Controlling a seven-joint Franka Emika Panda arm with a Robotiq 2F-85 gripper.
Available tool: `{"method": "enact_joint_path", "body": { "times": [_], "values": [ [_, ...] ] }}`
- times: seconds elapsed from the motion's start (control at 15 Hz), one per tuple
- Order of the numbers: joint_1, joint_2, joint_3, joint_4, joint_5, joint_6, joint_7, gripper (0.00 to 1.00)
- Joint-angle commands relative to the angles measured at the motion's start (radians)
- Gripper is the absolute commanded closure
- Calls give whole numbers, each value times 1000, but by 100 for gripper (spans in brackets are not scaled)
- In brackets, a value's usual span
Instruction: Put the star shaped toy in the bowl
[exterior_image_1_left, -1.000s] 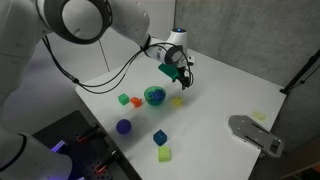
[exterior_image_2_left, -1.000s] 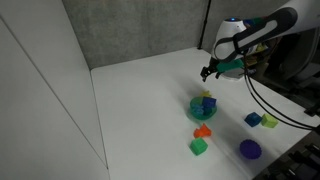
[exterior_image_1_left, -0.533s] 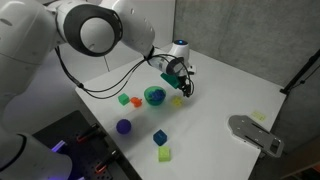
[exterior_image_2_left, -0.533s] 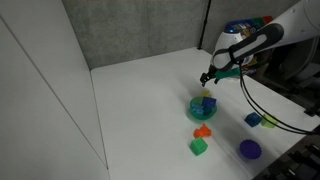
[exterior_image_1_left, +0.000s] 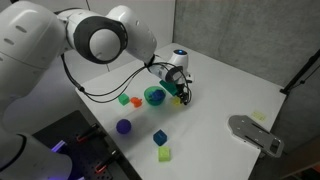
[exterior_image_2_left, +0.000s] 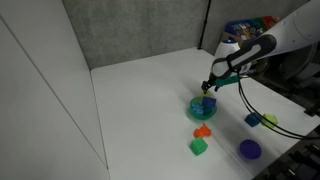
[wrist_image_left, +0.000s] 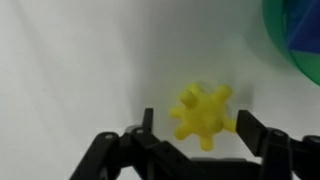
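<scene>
Yellow star shaped toy (wrist_image_left: 203, 113), teal-green bowl (wrist_image_left: 298, 72) with blue toys inside, black hand (wrist_image_left: 196, 124), white table (wrist_image_left: 80, 60)

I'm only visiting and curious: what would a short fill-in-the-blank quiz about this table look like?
The star shaped toy is coloured ___. The jaws of the gripper stand ___ on either side of it. The bowl has blue toys inside and is coloured ___. The ball is coloured ___.
Missing words: yellow, open, green, purple.

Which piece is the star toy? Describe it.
Start on the white table at the teal-green bowl. The star shaped toy lies just beside it, straddled by the open gripper. It is spiky and yellow, unlike the orange block.
</scene>
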Motion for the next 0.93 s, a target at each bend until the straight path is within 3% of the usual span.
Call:
{"method": "enact_joint_path", "body": {
  "times": [0.0, 0.47, 0.87],
  "values": [
    [-10, 26, 4, 38, 18, 3, -37, 44],
    [-5, 27, 1, 41, 11, 27, -53, 98],
    [8, -6, -11, 24, 4, 24, -41, 95]
  ]
}}
